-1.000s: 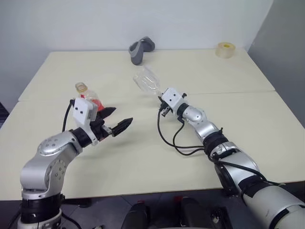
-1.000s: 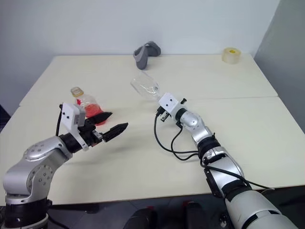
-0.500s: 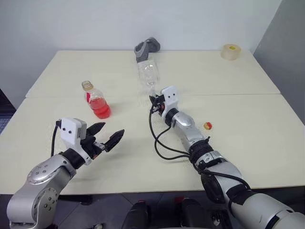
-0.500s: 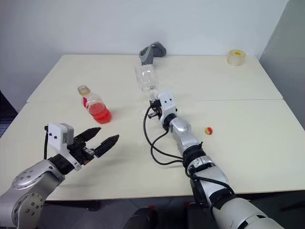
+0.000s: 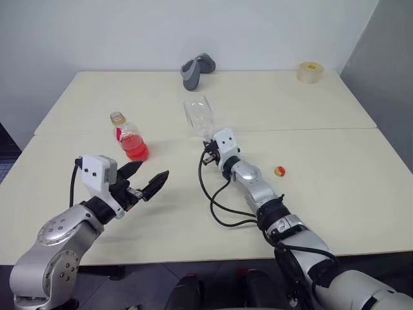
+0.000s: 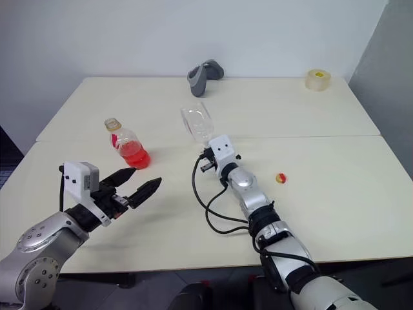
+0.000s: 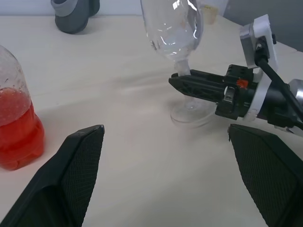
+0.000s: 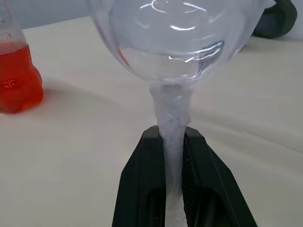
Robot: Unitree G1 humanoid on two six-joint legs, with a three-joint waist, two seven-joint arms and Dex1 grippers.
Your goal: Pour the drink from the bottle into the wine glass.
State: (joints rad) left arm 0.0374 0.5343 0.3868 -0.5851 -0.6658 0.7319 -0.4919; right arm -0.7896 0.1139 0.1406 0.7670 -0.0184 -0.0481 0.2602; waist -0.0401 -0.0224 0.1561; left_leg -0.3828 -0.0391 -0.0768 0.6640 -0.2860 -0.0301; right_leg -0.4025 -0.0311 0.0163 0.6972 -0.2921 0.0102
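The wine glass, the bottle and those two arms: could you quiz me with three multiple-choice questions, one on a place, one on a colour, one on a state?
1. Where does the small yellow-and-red cap lie?
A. On the bottle's neck
B. On the table, to the right of the right arm
C. Inside the wine glass

2. What colour is the drink in the bottle?
A. Red-orange
B. Green
C. Clear

3. What is the right end effector doing?
A. Hanging open above the table
B. Gripping the bottle
C. Shut on the stem of the wine glass

Answers: 1 B, it lies alone on the tabletop; 2 A, the bottle's lower body glows red-orange; 3 C, the fingers pinch the stem, while the left end effector is open.
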